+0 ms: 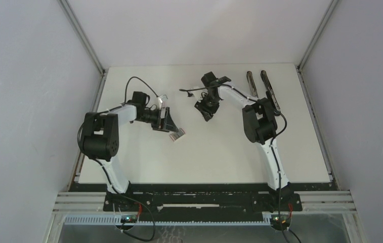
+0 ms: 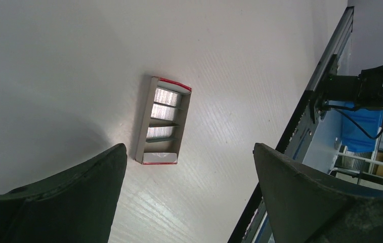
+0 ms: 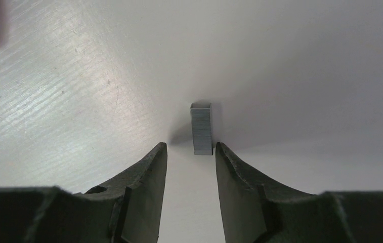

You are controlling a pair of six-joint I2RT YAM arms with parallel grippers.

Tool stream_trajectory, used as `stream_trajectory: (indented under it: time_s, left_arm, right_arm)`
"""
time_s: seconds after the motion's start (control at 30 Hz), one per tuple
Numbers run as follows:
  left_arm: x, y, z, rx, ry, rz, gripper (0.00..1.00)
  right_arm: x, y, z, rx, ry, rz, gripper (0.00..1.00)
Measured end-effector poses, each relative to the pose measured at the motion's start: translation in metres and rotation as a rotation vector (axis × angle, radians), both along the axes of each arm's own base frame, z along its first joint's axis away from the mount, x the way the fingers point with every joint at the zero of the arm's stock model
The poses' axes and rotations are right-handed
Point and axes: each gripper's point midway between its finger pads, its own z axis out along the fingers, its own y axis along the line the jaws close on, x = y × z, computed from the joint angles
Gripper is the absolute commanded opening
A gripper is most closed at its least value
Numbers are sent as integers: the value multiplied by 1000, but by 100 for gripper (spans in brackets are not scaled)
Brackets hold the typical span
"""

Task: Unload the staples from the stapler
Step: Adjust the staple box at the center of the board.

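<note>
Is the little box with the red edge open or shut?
Open. The box lies on the table with no lid over it, and shiny staples show inside.

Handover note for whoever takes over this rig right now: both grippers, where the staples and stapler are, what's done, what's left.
Left gripper: open, empty, hovering over the small open staple box.
Right gripper: open, with one staple strip lying on the table just at its tips, not gripped.
Stapler: lying opened at the table's far right.
Done: at least one strip is out.
Left: whether the stapler still holds staples can't be seen, so check it.
</note>
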Motion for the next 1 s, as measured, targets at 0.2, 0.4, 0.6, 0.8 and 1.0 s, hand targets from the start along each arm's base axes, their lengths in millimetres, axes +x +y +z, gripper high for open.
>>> stream_trajectory:
  time_s: [0.2, 0.4, 0.6, 0.8, 1.0]
  left_arm:
    - [-8, -9, -5, 3, 21, -31, 100]
    - [-17, -15, -9, 8, 32, -69, 100]
    - [-26, -19, -8, -1, 40, -106, 100]
    - [-32, -21, -8, -5, 46, -129, 100]
    - [-29, -15, -7, -7, 50, -109, 100]
  right_arm:
    - [-1, 1, 1, 4, 13, -2, 41]
    - [0, 3, 1, 6, 19, -1, 40]
    - [-2, 3, 0, 3, 23, 6, 37]
    - [-3, 6, 0, -19, 7, 13, 31]
    - [2, 6, -1, -36, -19, 8, 26]
